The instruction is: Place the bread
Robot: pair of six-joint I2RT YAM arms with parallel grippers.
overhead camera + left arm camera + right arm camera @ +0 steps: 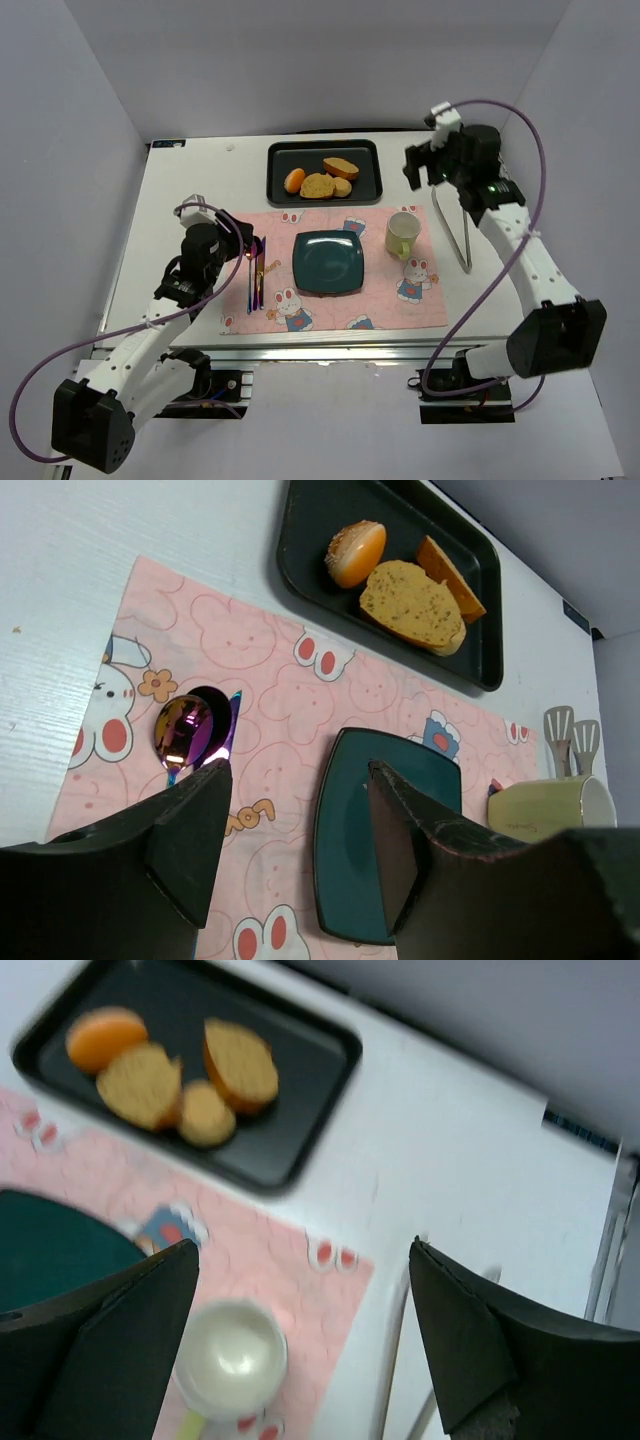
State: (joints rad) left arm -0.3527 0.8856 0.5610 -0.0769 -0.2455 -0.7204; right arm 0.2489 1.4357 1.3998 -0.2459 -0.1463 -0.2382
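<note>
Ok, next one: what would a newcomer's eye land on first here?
The pink bunny placemat with the empty teal plate at its centre, a cream mug just right of it. Behind, the black tray holds two bread slices, an orange bun and a small roll.

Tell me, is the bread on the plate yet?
Not yet. Nothing looks done: both toast slices lie in the black tray, and the teal plate is bare. Nothing is in hand either, since the left gripper and the right gripper are open and empty. Picking up and placing the bread is all left.
</note>
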